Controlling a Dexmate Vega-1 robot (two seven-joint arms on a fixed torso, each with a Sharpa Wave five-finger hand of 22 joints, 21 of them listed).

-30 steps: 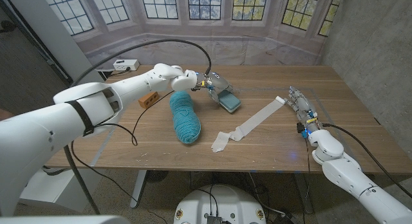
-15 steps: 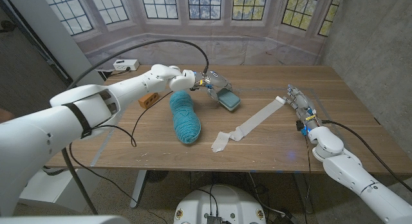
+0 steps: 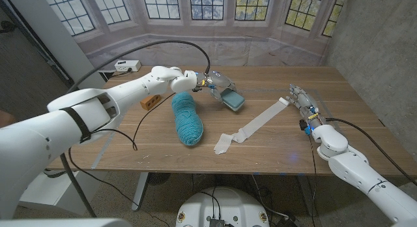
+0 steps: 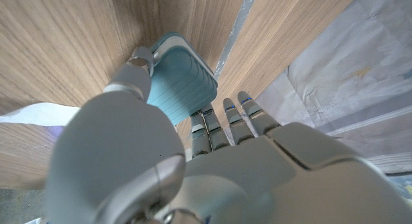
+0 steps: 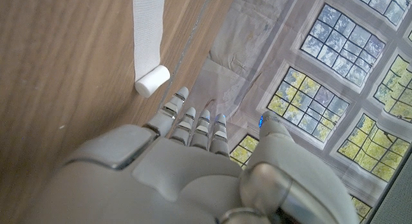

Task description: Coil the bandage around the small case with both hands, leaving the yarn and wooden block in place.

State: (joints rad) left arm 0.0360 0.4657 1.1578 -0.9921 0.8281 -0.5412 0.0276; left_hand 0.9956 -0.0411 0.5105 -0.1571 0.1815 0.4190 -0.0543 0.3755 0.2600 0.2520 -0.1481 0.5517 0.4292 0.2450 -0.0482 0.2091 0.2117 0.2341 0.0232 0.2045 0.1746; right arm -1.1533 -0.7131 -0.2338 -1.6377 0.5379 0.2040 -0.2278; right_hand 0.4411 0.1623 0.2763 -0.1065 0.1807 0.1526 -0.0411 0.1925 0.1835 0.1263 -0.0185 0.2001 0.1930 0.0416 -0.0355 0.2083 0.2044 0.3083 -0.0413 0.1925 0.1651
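On the worktop (image 3: 273,139), mid-back: left hand (image 3: 214,83) grips the small teal case (image 3: 232,101).
Right hand (image 3: 301,101), fingers apart and holding nothing, sits just beside the bandage (image 3: 251,128) roll end; yarn (image 3: 186,118) and wooden block (image 3: 150,101) lie left.

Wooden table (image 3: 273,145): teal yarn (image 3: 187,119), wooden block (image 3: 150,101), bandage (image 3: 252,127).

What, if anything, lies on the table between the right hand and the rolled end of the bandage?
Nothing visible does. The right hand sits just beside the bandage roll end, with only bare table between its fingers and the roll. The small case is held by the left hand.
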